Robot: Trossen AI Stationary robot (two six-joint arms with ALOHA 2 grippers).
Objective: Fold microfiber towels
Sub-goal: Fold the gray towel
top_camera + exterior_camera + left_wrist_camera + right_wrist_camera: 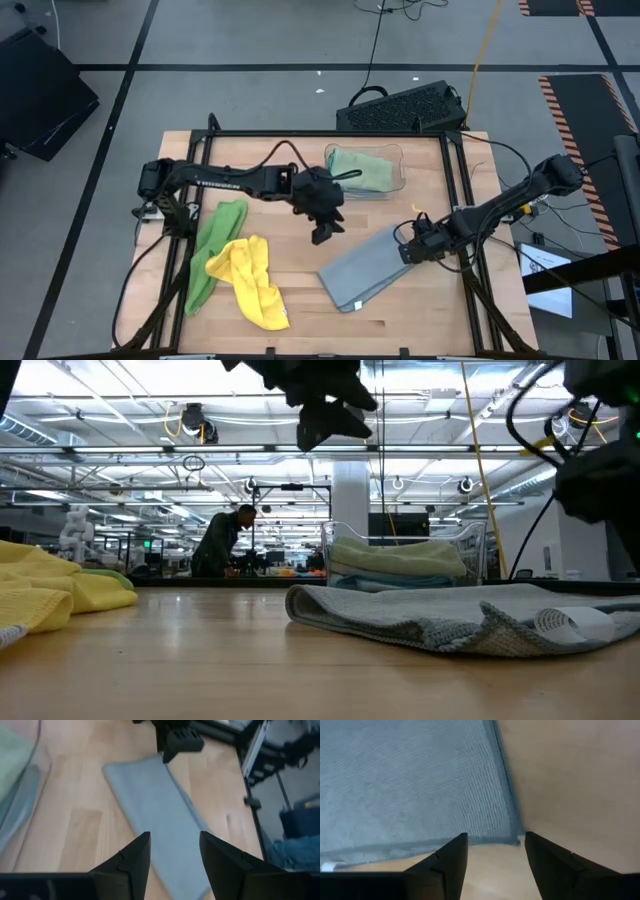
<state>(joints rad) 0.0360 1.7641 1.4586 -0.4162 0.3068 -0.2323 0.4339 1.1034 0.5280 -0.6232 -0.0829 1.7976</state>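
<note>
On the wooden table (300, 310), a folded grey microfiber towel (365, 268) lies between both open, empty grippers, left (326, 228) and right (412, 248); folded towels fill the clear bin (398, 178), yellow (255, 285) and green (215, 250) ones remain crumpled.

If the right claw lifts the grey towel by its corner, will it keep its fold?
Probably not. The grey towel lies limp with rumpled edges in the low view, so it would likely droop and unfold. It looks light; the open right claw at its corner might drag it instead.

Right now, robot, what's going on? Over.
Both tools open, empty: left mid-table, right at grey towel edge. Towel folded flat. Green, yellow towels waiting.
</note>
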